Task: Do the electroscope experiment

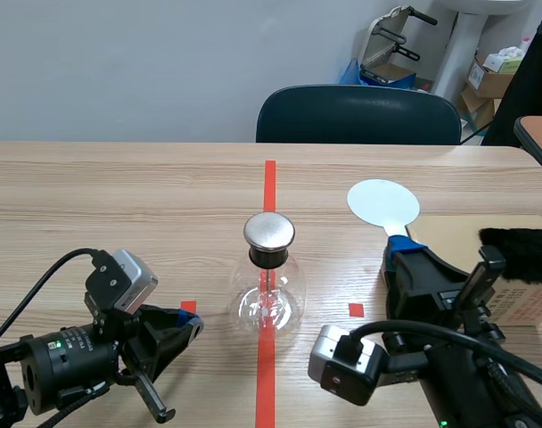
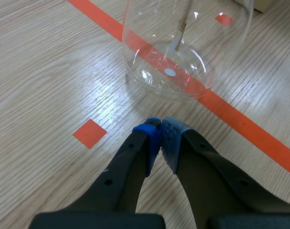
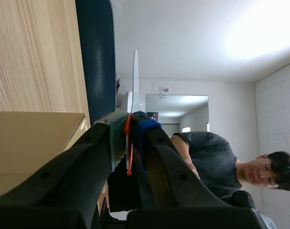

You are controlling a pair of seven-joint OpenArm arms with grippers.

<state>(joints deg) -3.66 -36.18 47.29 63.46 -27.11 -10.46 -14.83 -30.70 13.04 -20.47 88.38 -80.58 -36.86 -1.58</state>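
**Right gripper has the disc; flask not yet approached**

Right gripper, raised above the table, is clamped on the thin orange handle of a flat white round disc. Its pads press the handle from both sides and the disc stands out ahead of the fingertips. Judgement: gripping by the handle leaves the disc face bare, ready to be presented to the electroscope.

Left gripper rests low on the pale wooden table with its pads closed together on nothing. It sits just beside the flask base, not touching it. It may be there to steady the flask, but I cannot confirm this.

Objects, by size:
- Dark teal chair back stands beyond the far table edge.
- Brown cardboard box sits beside the right arm, with a black fur pad lying on it, probably the rubbing cloth.
- Clear glass flask electroscope stands upright on the orange centre tape, well apart from the disc.
- Round metal cap tops its black stopper. The inner rod is visible; the leaf position is too small to read.

Obstructions: nothing lies between the disc and the cap. The left arm sits on the flask's far side from the disc.
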